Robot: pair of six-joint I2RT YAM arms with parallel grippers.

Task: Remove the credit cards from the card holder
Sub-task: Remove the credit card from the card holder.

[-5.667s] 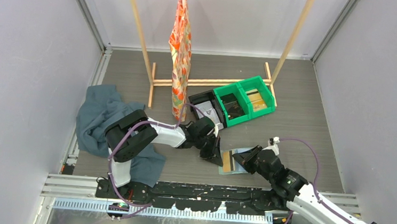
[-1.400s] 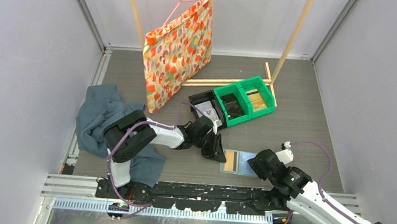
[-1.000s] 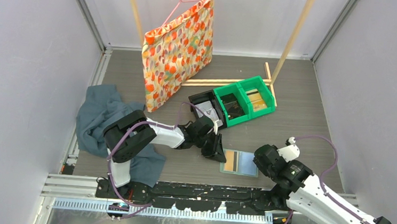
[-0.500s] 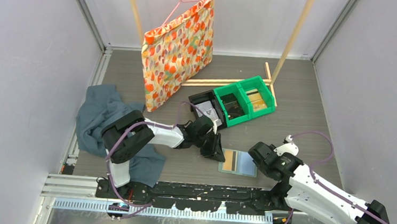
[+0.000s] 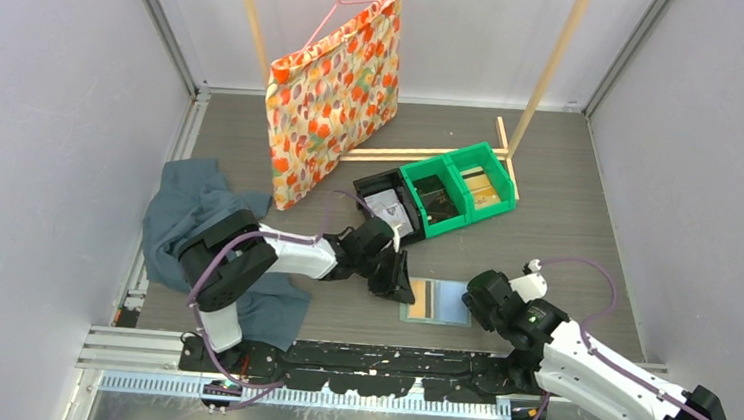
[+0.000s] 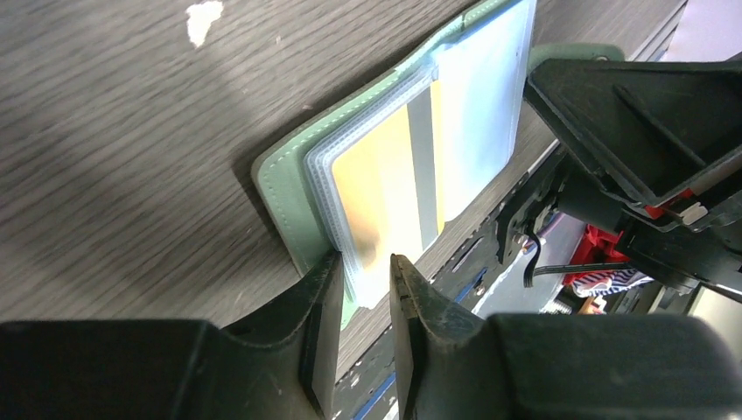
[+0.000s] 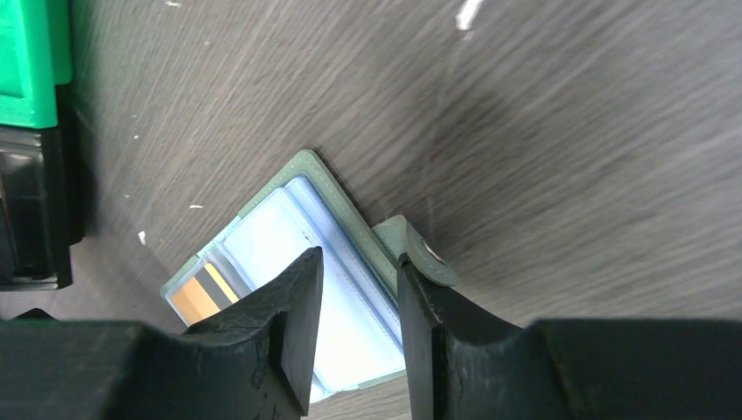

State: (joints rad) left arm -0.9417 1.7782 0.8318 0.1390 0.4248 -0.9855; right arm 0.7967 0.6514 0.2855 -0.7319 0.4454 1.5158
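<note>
- Holder (image 5: 436, 301) is sliding left on the desk (image 5: 567, 225), lying open.
- Lining up, then: right fingers (image 7: 289, 324) are hovering apart over its strap edge, left fingers (image 6: 319, 332) straddling the sleeve corner, apart. Pinching the card (image 6: 376, 192) comes next.

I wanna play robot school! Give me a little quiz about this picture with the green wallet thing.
1. True or false: the card holder lies closed on the table.
2. The card showing in its clear sleeve is mostly: A orange-yellow, B purple, C black.
3. Which gripper is beside the holder's snap tab?
Key: 1 false, it lies open; 2 A; 3 the right gripper.
</note>
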